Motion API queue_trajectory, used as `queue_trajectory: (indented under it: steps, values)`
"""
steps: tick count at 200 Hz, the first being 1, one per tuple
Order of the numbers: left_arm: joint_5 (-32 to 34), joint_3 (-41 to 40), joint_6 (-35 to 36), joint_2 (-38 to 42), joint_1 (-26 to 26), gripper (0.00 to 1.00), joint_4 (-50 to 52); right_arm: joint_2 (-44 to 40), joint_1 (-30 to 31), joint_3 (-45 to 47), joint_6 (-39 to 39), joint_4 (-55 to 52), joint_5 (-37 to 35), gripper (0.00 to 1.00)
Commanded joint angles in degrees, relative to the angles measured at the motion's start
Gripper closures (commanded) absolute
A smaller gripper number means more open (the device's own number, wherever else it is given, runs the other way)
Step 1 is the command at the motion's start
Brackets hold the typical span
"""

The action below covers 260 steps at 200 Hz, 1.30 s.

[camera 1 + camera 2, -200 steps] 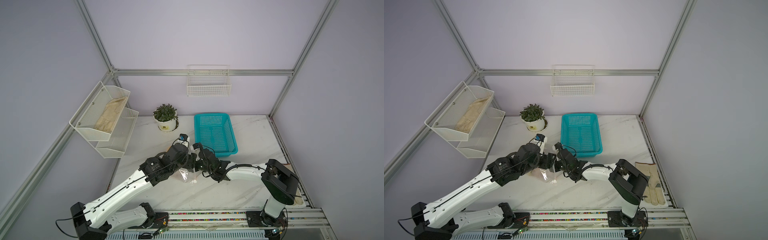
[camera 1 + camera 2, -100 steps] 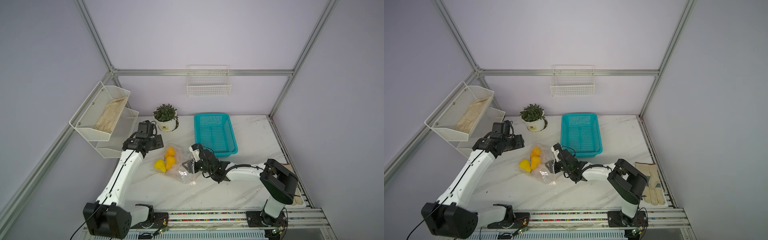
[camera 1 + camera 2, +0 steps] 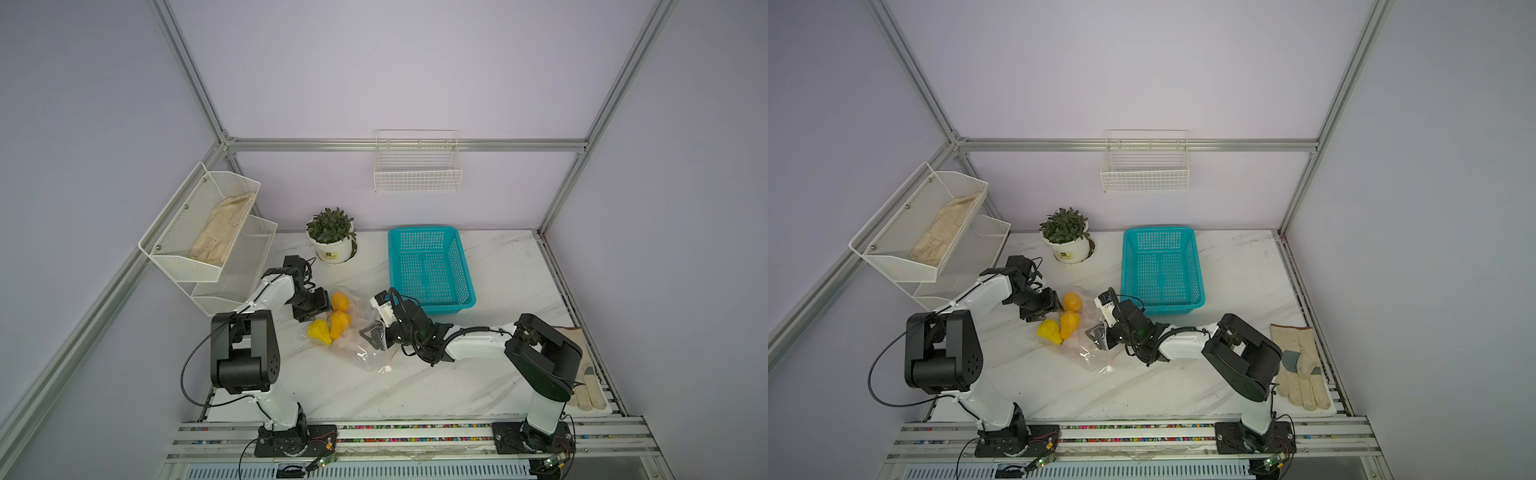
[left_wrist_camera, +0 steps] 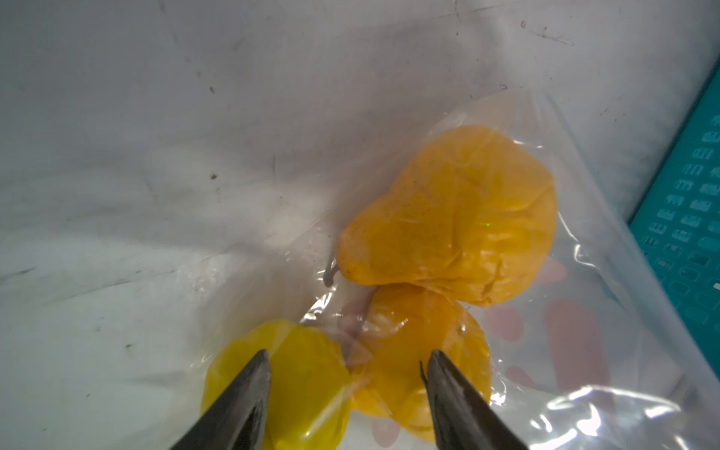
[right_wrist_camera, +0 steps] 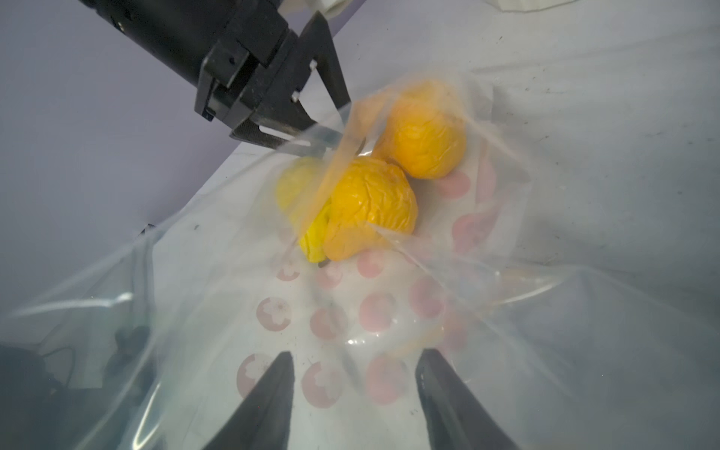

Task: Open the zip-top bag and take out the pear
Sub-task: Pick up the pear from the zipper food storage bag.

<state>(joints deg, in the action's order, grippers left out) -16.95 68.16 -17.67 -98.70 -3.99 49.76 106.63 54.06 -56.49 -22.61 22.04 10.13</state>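
Now | crinkly clear zip-top bag (image 5: 272, 311) (pink-spotted) | three wrinkled pears (image 5: 374, 206) inside | left claw (image 4: 348, 354) parted | right claw (image 5: 356, 352) parted

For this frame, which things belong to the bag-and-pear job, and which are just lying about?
Job: clear pink-spotted zip-top bag; yellow pear and two orange pears inside it; left gripper and right gripper, jaws open at the bag.
Lying about: teal plastic basket; potted green succulent; white wire wall basket; white mesh shelf holding a beige cloth; beige work glove.

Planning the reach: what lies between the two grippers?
Three pears inside the zip-top bag: two orange, one yellow. Both top views show this.
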Motion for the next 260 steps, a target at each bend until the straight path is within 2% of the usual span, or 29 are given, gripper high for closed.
queue_trajectory:
  steps: [1,19,77,117,143,164,192,212,260]
  values:
    - [-4.3,-1.7,2.0,-1.9,0.5,0.40,-1.1,2.3,0.3,-2.7,-0.2,1.5,1.3,0.45]
    - [-4.6,-2.9,1.3,-3.1,1.3,0.46,-1.5,4.0,0.6,-4.0,-1.9,1.8,1.0,0.45]
    - [-4.9,-6.2,0.1,-5.0,5.4,0.52,-3.5,8.2,1.7,-8.1,-7.7,-1.9,-2.3,0.42]
    - [-5.2,-6.0,-0.4,-7.0,9.5,0.68,-3.7,10.7,2.5,-10.7,-9.5,-4.1,-0.7,0.38]
    - [-5.1,-6.4,-0.5,-7.3,9.9,0.79,-3.8,12.8,3.0,-13.8,-10.3,-9.7,-1.3,0.38]
    - [-5.1,-6.7,-0.7,-7.4,10.0,0.86,-3.8,14.6,3.4,-15.3,-11.5,-12.1,-1.0,0.30]
    - [-5.8,-6.6,-0.8,-7.7,10.5,0.96,-4.0,16.2,4.5,-17.6,-11.8,-15.0,-0.6,0.29]
    - [-6.0,-6.6,-1.0,-7.6,10.7,1.00,-4.2,17.7,5.1,-19.2,-12.6,-17.0,0.3,0.28]
    - [-5.7,-6.6,-1.2,-7.3,10.9,1.00,-4.4,22.2,5.4,-26.5,-14.8,-27.7,2.2,0.24]
